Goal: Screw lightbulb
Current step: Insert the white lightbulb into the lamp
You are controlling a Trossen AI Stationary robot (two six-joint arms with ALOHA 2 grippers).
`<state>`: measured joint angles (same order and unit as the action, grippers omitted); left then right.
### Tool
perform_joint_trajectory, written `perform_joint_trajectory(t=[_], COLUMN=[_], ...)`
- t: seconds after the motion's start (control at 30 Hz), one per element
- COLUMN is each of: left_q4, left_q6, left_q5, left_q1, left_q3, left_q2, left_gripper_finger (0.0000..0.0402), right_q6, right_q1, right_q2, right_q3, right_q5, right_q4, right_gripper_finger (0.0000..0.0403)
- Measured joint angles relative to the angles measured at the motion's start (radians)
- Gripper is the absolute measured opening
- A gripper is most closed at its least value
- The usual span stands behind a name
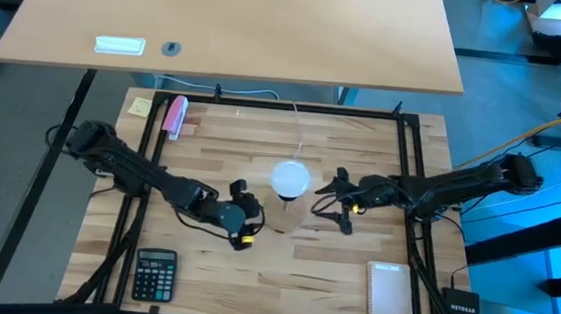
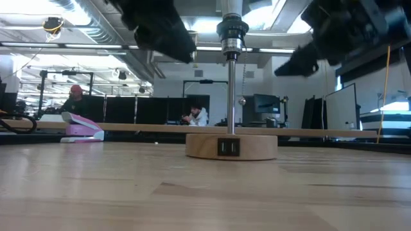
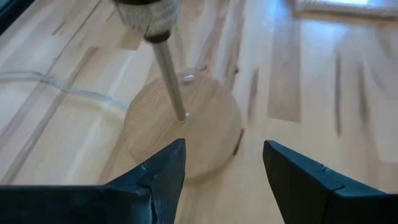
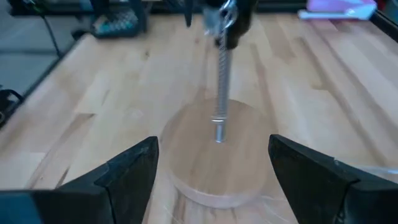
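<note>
From directly above, we look down on a pale wooden table (image 1: 352, 273) with a dark robot arm reaching in from each side toward the middle. At the centre sits the lightbulb (image 1: 291, 178), a white globe seen from its top, mounted on a small lamp. From table height we see that lamp as a round wooden base (image 2: 231, 145) with a thin metal stem (image 2: 230, 96) rising straight up to a black socket (image 2: 232, 29); the bulb itself is cut off by the upper edge of that view. The left gripper (image 1: 253, 218) hangs just beside the lamp on the left, slightly toward the near edge of the table; in its own wrist camera we see its two dark fingers (image 3: 163, 177) spread apart with nothing between them, the wooden base and stem lying beyond the gap. The right gripper (image 1: 334, 194) sits just beside the bulb on the other side, its fingers (image 4: 134, 171) also wide apart and holding nothing, framing the same base and stem. Neither gripper touches the bulb. Elsewhere on the table we find a black calculator (image 1: 154, 272) at the near left, a white notepad (image 1: 389, 295) at the near right, and a pink object (image 1: 174, 116) with a yellow sticky note (image 1: 140, 106) at the far left.
</note>
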<state>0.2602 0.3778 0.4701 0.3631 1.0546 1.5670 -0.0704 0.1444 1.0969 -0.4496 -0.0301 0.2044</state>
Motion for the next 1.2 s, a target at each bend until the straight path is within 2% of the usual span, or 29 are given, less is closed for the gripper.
perform_joint_trajectory(t=[0.1, 0.17, 0.27, 0.47, 0.63, 0.77, 1.2], left_q4=[-0.015, -0.012, -0.013, -0.012, -0.005, -0.009, -0.025], left_q6=[0.008, 0.009, 0.028, 0.071, 0.079, 0.069, 0.092], left_q5=[0.003, 0.004, 0.004, 0.015, 0.104, 0.156, 0.2], left_q1=[0.005, 0.005, 0.003, 0.033, 0.076, 0.096, 0.108], left_q3=[0.0, 0.0, 0.0, 0.0, 0.0, 0.0, 0.0], left_q2=[-0.012, -0.014, -0.016, -0.067, -0.113, -0.141, -0.149], left_gripper_finger=[0.0205, 0.0205, 0.0205, 0.0205, 0.0205, 0.0205, 0.0205], right_q6=[0.012, 0.048, 0.072, 0.078, 0.088, 0.116, 0.149], right_q1=[-0.001, -0.001, -0.009, -0.009, -0.015, -0.016, -0.028], right_q2=[0.075, 0.141, 0.252, 0.496, 0.634, 0.677, 0.782], right_q3=[0.135, 0.172, 0.166, 0.104, 0.036, -0.02, -0.104], right_q5=[0.009, -0.014, -0.038, -0.011, -0.002, 0.005, -0.007], right_q4=[0.301, 0.45, 0.548, 0.701, 0.772, 0.764, 0.763], right_gripper_finger=[0.0308, 0.0308, 0.0308, 0.0308, 0.0307, 0.0291, 0.0146])
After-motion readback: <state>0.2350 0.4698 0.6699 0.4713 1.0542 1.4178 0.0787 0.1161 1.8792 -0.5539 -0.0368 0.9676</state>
